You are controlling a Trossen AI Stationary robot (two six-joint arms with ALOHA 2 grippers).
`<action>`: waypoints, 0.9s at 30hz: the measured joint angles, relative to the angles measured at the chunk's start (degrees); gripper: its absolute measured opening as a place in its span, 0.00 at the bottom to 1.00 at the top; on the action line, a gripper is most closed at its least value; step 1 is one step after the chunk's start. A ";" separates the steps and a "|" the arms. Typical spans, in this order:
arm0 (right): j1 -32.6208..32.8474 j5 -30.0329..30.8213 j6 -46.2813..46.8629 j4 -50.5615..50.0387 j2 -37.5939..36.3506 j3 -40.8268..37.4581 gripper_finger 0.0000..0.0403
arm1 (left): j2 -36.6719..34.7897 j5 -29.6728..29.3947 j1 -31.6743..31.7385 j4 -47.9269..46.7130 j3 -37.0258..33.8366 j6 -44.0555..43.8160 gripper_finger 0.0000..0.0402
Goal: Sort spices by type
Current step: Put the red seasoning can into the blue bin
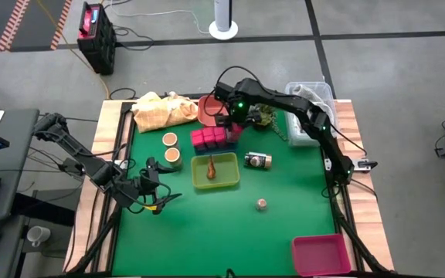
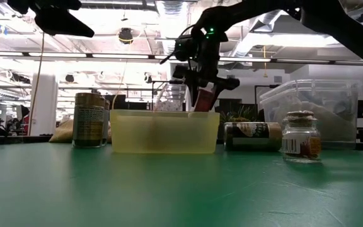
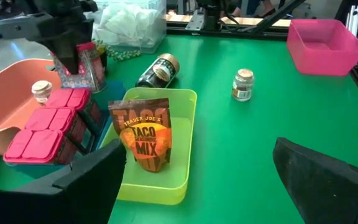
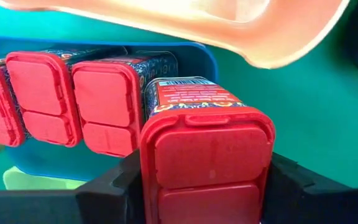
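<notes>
The right gripper [image 4: 207,186] is clamped on a pink-lidded spice tin [image 4: 207,134], held upright just beside its matching tins [image 4: 107,106] in the blue tray [image 4: 197,53]; the left gripper [image 1: 154,199], jaws apart, waits well apart

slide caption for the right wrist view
Right gripper holds a red-lidded spice tin beside matching tins in the blue tray.

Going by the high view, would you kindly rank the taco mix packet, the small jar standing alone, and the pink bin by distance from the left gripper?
From the left gripper:
1. Taco mix packet, in the yellow-green tray mid-table.
2. Small jar, alone on the mat, farther right.
3. Pink bin, near right corner.
</notes>
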 joint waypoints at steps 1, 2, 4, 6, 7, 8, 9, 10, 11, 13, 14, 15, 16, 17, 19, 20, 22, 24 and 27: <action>0.12 0.08 -0.54 0.34 -0.04 -0.24 0.59 | 0.00 0.02 0.00 0.00 0.00 0.00 0.97; 0.23 0.17 -0.90 0.76 -0.21 -0.98 0.60 | 0.00 0.04 0.00 0.00 0.00 0.06 0.97; 0.31 0.12 -1.84 0.95 -0.25 -2.36 0.62 | 0.00 0.04 0.00 0.00 0.00 0.09 0.97; 0.31 -0.06 -2.99 0.93 -0.20 -3.52 0.66 | 0.00 0.06 0.00 0.00 0.00 0.07 0.97; 0.35 -0.21 -3.09 1.51 -0.22 -4.12 0.67 | 0.00 0.06 0.00 0.00 0.00 0.07 0.97; 0.37 -0.44 -3.14 2.50 -0.26 -4.72 0.69 | 0.00 0.06 0.00 0.00 0.00 0.07 0.97; 0.35 -1.06 -3.34 3.18 -0.26 -5.03 0.71 | 0.00 0.06 0.00 0.00 0.00 0.05 0.97; 0.28 -1.81 -3.78 3.41 -0.22 -5.22 0.74 | 0.00 0.06 0.00 0.00 0.00 0.04 0.97; 0.22 -2.88 -4.40 3.29 -0.18 -5.22 0.76 | 0.00 0.06 0.00 0.00 0.00 0.03 0.97; -0.03 -4.45 -5.37 3.09 -0.23 -5.20 0.80 | 0.00 0.06 0.00 0.00 0.00 -0.01 0.97; -0.21 -4.74 -5.66 3.01 -0.25 -5.17 0.82 | 0.00 0.07 -0.01 0.00 0.00 0.03 0.97; -0.32 -4.87 -6.01 2.97 -0.25 -5.16 0.85 | 0.00 0.06 0.00 0.00 0.00 0.14 0.97; -0.46 -4.90 -6.38 2.91 -0.24 -5.15 0.87 | 0.00 0.06 0.00 0.00 0.00 0.17 0.97; -0.55 -4.92 -6.83 2.69 -0.24 -4.97 0.89 | 0.00 0.07 -0.01 0.00 0.00 0.17 0.97; -0.55 -4.98 -7.19 2.77 -0.26 -4.51 0.94 | 0.00 0.06 0.00 0.00 0.00 0.17 0.97; -0.55 -5.09 -7.34 2.80 -0.28 -4.20 0.96 | 0.00 0.09 0.00 0.00 0.00 0.17 0.97; -0.55 -5.81 -7.85 2.69 -0.28 -3.59 0.98 | 0.00 0.08 0.00 0.00 0.00 0.17 0.97; -0.50 -7.00 -8.19 2.09 -0.26 -2.44 0.98 | 0.00 0.09 0.00 0.00 0.00 0.16 0.97; -0.28 -7.26 -9.37 -0.29 -0.28 0.34 0.96 | 0.00 0.09 -0.01 0.00 0.00 0.16 0.97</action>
